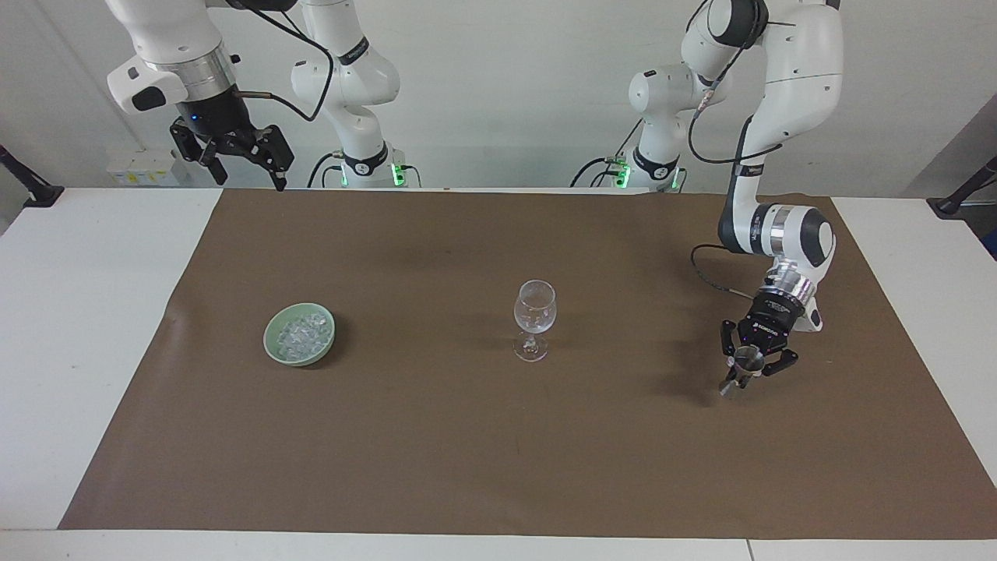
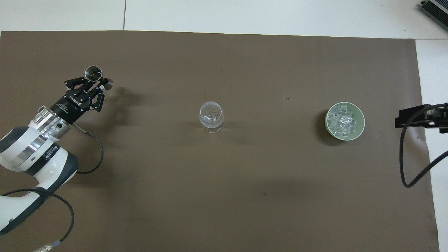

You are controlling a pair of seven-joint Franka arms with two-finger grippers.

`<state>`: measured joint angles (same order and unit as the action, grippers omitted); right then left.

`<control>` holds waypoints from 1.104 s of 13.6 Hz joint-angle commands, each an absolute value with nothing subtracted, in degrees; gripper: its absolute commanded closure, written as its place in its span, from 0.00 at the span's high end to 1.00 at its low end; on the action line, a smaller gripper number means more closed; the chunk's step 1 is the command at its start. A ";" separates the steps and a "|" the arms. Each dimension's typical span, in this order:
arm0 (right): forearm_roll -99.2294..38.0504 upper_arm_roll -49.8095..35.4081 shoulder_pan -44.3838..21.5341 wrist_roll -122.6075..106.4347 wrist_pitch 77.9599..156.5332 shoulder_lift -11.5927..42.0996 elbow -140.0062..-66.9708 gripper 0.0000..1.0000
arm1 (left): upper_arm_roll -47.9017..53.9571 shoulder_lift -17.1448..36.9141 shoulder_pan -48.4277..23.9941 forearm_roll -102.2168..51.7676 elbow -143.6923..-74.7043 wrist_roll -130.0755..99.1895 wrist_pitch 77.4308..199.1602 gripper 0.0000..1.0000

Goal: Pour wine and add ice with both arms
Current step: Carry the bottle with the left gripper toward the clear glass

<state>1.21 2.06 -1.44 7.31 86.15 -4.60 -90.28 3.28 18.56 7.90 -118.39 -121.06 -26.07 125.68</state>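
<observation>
Facing view: left gripper point(image 1: 749, 368) clenched on a small metal cup point(image 1: 740, 374) over bare mat point(image 1: 623, 452); right gripper point(image 1: 234, 152) released, waiting.

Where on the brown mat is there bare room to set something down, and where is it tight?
Bare mat lies between the green bowl of ice and the wine glass, and along the whole edge farthest from the robots. It is tighter between the glass and the left gripper, which holds a metal jigger above the mat. The right gripper waits, raised.
</observation>
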 commanded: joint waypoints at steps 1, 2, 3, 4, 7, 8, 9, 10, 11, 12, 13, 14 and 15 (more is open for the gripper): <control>1.05 2.20 -1.67 6.94 85.61 -5.36 -90.88 1.00 | 2.64 14.42 3.35 -120.32 -122.52 -25.40 131.20 0.00; 1.05 2.20 -1.67 6.94 85.61 -5.36 -90.88 1.00 | 2.64 13.37 1.95 -120.93 -122.78 -25.49 133.05 0.00; 1.05 2.20 -1.67 6.94 85.61 -5.36 -90.88 1.00 | 2.64 12.58 0.45 -121.63 -122.87 -25.49 134.63 0.00; 1.05 2.20 -1.67 6.94 85.61 -5.36 -90.88 1.00 | 2.64 11.96 -1.04 -122.60 -122.87 -25.49 136.13 0.00; 1.05 2.20 -1.67 6.94 85.61 -5.36 -90.88 1.00 | 2.55 10.29 -5.78 -125.41 -122.78 -25.40 141.14 0.00; 0.97 2.20 -1.67 6.94 85.61 -5.36 -90.88 1.00 | 2.55 9.76 -7.19 -125.85 -122.78 -25.40 142.46 0.00; 1.05 2.20 -1.67 6.94 85.61 -5.36 -90.88 1.00 | 2.64 9.15 -8.08 -125.95 -122.78 -25.49 144.04 0.00; 1.05 2.20 -1.67 6.94 85.61 -5.36 -90.88 1.00 | 2.64 8.71 -9.04 -125.95 -122.70 -25.49 145.44 0.00; 1.05 2.20 -1.67 6.94 85.61 -5.36 -90.88 1.00 | 2.64 8.44 -10.18 -125.95 -122.52 -25.40 146.76 0.00; 1.05 2.20 -1.67 6.94 85.61 -5.36 -90.88 1.00 | 2.64 8.35 -11.07 -126.03 -122.26 -25.40 147.91 0.00; 1.05 2.20 -1.67 6.94 85.61 -5.36 -90.88 1.00 | 2.64 7.91 -11.94 -126.30 -122.26 -25.40 148.44 0.00; 1.05 2.20 -1.67 6.94 85.61 -5.36 -90.88 1.00 | 2.64 7.48 -12.74 -126.56 -122.26 -25.40 149.32 0.00; 1.05 2.20 -1.67 6.94 85.61 -5.36 -90.88 1.00 | 2.64 7.04 -13.88 -126.56 -122.26 -25.40 150.72 0.00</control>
